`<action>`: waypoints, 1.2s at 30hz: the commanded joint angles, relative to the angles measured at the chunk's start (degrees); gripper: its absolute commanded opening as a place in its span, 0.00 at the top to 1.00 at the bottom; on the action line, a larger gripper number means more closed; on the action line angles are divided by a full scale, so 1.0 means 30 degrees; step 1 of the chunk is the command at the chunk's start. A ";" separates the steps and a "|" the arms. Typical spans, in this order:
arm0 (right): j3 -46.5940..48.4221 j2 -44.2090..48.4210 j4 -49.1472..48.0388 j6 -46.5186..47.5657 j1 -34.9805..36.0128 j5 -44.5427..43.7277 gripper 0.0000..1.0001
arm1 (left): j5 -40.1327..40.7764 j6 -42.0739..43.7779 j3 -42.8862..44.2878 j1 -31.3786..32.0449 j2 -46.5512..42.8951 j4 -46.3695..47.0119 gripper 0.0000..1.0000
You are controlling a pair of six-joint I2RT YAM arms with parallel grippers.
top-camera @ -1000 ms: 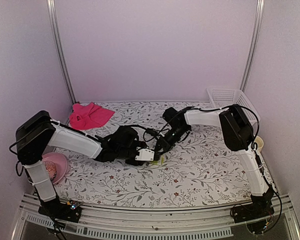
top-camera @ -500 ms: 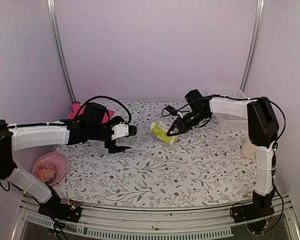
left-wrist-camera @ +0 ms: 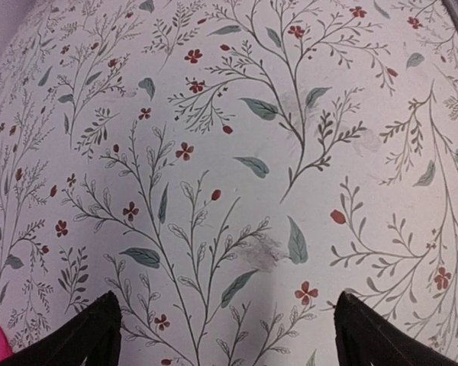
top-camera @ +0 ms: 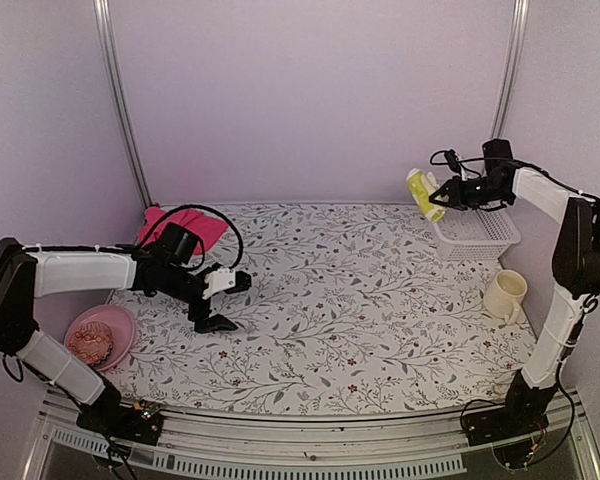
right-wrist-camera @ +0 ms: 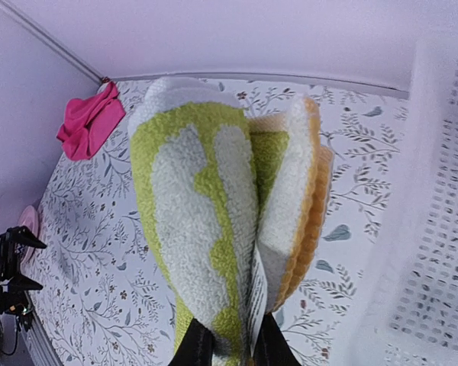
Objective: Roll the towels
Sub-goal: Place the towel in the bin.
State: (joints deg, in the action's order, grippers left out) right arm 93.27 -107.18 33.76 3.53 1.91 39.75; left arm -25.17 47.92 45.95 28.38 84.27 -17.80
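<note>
Step in hand: one towel appears rolled and is being carried off for stowing; the other has not been started.
Yellow-green towel (right-wrist-camera: 202, 206): a tight roll held up in the air above the table's far right corner, just beside the white basket (top-camera: 477, 237) and clear of the table (top-camera: 380, 330).
Right hand (top-camera: 438, 197): clamped on the lower end of the yellow-green roll, with the loose edge and label pinched between its fingers.
Pink towel (top-camera: 202, 228): lying crumpled and unrolled at the far left corner, partly hidden by the left arm's cable.
Left hand (top-camera: 226, 302): jaws spread wide with nothing between them, low over bare table toward the left edge, near the pink towel but not touching it.
Next move, right side: probably carry the roll over the basket rim and let go only once it is low, so it does not unwind.
Next move, left side: reach back to the far left corner, catch an edge of the pink towel and draw it onto open table, where it can be flattened.
Nearby: a mug (top-camera: 503, 296) by the right edge and a pink bowl (top-camera: 118, 322) at the near left corner.
</note>
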 commanded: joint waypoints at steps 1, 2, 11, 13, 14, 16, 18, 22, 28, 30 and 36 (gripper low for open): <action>0.0285 0.0041 -0.0266 -0.0399 -0.2155 -0.0405 0.98 | -0.1434 -0.0027 -0.0366 -0.0274 0.0337 -0.1101 0.03; 0.0428 -0.0189 -0.0248 -0.0435 -0.2647 -0.0566 0.98 | -0.1463 -0.0061 -0.0403 -0.0288 0.0377 -0.1120 0.03; 0.1569 -0.3798 0.1501 0.1030 -0.4674 -0.1422 0.98 | -0.2108 0.0088 -0.0755 -0.0292 -0.0051 -0.1120 0.03; 0.1937 -0.4743 0.1787 0.1155 -0.4680 -0.1184 0.98 | -0.2235 0.0128 -0.0841 -0.0291 0.0018 -0.1097 0.03; 0.2334 -0.5448 0.2129 0.1250 -0.4662 -0.0952 0.98 | -0.2266 0.0138 -0.0870 -0.0290 0.0095 -0.1123 0.03; 0.3106 -0.6310 0.2756 0.1438 -0.4672 -0.0761 0.98 | -0.2246 0.0146 -0.0911 -0.0290 0.0118 -0.1126 0.03; 0.3435 -0.6833 0.2900 0.1459 -0.4678 -0.0482 0.98 | -0.2245 0.0179 -0.1006 -0.0290 0.0004 -0.1103 0.03; 0.4375 -0.7780 0.3709 0.1457 -0.4680 -0.0255 0.97 | -0.2066 0.0237 -0.1361 -0.0322 -0.0274 -0.0664 0.03; 0.5346 -0.8504 0.4724 0.1476 -0.4574 0.0726 0.97 | -0.1774 0.0220 -0.1451 -0.0349 -0.0048 -0.0346 0.03; 0.5468 -0.8674 0.5028 0.1516 -0.4460 0.0503 0.97 | -0.1534 0.0203 -0.1514 -0.0349 0.0089 -0.0108 0.03; 0.5341 -0.9483 0.5184 0.1381 -0.4241 -0.0698 0.93 | -0.1421 0.0169 -0.1549 -0.0349 0.0184 0.0067 0.03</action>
State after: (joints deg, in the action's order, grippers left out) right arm 108.38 -132.60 47.62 7.42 -11.51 39.22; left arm -29.43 48.18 42.19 28.05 84.77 -18.90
